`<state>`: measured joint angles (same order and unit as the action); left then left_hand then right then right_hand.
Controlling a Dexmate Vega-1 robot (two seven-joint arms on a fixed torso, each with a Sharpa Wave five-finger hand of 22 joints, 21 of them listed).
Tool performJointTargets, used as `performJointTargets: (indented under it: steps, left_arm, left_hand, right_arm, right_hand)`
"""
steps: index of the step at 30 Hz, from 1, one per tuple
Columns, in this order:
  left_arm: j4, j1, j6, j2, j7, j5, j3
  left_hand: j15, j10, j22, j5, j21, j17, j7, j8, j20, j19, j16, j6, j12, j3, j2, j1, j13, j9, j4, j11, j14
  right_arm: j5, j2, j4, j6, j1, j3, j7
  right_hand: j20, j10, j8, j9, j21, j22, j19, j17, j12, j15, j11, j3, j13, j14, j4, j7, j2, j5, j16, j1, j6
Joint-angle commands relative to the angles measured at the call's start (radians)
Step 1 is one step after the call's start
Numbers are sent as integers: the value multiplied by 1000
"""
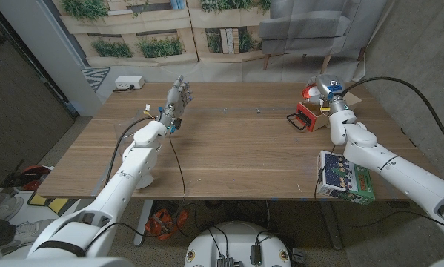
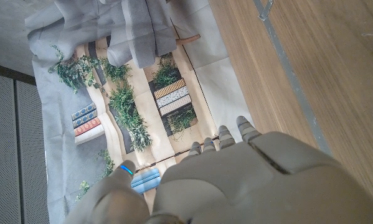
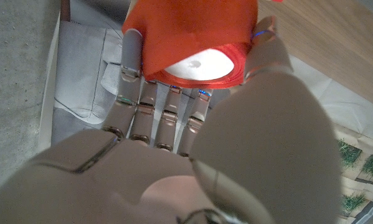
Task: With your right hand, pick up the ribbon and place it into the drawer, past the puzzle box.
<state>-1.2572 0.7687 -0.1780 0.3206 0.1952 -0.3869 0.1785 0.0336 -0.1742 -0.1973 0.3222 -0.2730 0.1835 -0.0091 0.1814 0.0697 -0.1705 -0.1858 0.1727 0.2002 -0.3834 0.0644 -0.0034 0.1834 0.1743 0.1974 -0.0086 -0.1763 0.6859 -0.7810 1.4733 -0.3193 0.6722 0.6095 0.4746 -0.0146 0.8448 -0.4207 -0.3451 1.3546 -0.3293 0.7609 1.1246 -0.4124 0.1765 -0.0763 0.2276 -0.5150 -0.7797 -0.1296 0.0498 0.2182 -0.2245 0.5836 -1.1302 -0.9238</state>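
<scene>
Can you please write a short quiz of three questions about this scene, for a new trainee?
1. True or false: the right hand holds the red ribbon spool.
2. What lies on the table's near right edge in the head view? A) a puzzle box B) a glass bottle C) a folded towel
3. Fill in: the left hand is raised over the table with its fingers apart, holding ____.

Key:
1. True; its fingers wrap the spool in the right wrist view.
2. A, the puzzle box.
3. Nothing.
</scene>
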Motion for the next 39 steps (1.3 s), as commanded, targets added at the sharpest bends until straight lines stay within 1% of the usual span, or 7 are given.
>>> performJointTargets:
  steps: [1,12,30,35,37,38,39]
  left_arm:
    - [17,-11,1,-5,4,6,-2]
    - [23,-14,2,-9,5,11,-4]
    - [-17,8,15,-4,-7,13,-4]
    - [-31,16,18,-1,-11,11,-4]
    - [-35,18,19,1,-13,10,-4]
    - [-37,20,19,1,-14,10,-4]
    - [-39,21,19,2,-14,10,-3]
  left_hand:
    - [2,-156,-4,4,7,2,-5,4,3,-36,-4,104,3,1,119,3,4,5,-1,-2,-169]
    - [2,-153,-4,5,7,2,-5,4,3,-36,-3,105,4,0,119,3,4,5,-1,-2,-169]
    - [2,-156,-4,5,8,2,-5,4,3,-36,-3,105,3,0,119,3,4,5,-1,1,-171]
    - [3,-154,-4,5,8,2,-4,4,3,-36,-3,105,4,0,119,3,4,5,-1,1,-170]
    - [2,-155,-4,5,9,2,-4,4,3,-36,-3,105,3,0,119,3,4,5,-1,0,-170]
    - [2,-154,-4,5,8,2,-5,4,3,-35,-3,105,4,0,119,3,4,5,-1,0,-170]
    - [2,-154,-4,5,8,2,-4,4,4,-35,-3,104,4,0,119,3,4,5,-1,0,-170]
  right_arm:
    - [-17,2,-29,-13,-9,8,0]
    - [-33,2,-46,-25,-11,15,-5]
    - [-54,-23,-13,-41,23,7,-13]
    - [-65,-32,-2,-34,30,2,-25]
    - [-67,-33,2,-36,34,-1,-22]
    - [-64,-35,5,-39,35,0,-24]
    - [-67,-38,7,-34,37,-1,-25]
  right_hand:
    - [237,60,-3,-4,9,1,-101,12,-137,-385,48,0,-3,-270,5,-77,-350,-5,-3,-359,-83]
    - [237,61,-1,-5,16,10,-102,13,-134,-385,47,-2,-4,-271,5,-77,-351,-5,-6,-360,-85]
    - [237,68,5,-1,30,25,-97,11,-126,-387,42,-1,1,-279,5,-81,-356,-6,-12,-365,-92]
    - [233,72,18,9,45,41,-69,-27,-112,-386,21,4,19,-297,0,-91,-359,2,-34,-370,-84]
    - [230,63,27,17,47,62,-64,-57,-96,-380,10,-11,35,-306,22,-99,-348,19,-51,-321,-79]
    - [229,62,30,18,46,66,-64,-61,-93,-378,5,-14,38,-304,26,-99,-345,21,-55,-312,-76]
    - [227,52,39,24,41,87,-66,-86,-78,-380,-2,-23,51,-297,41,-102,-340,27,-75,-274,-68]
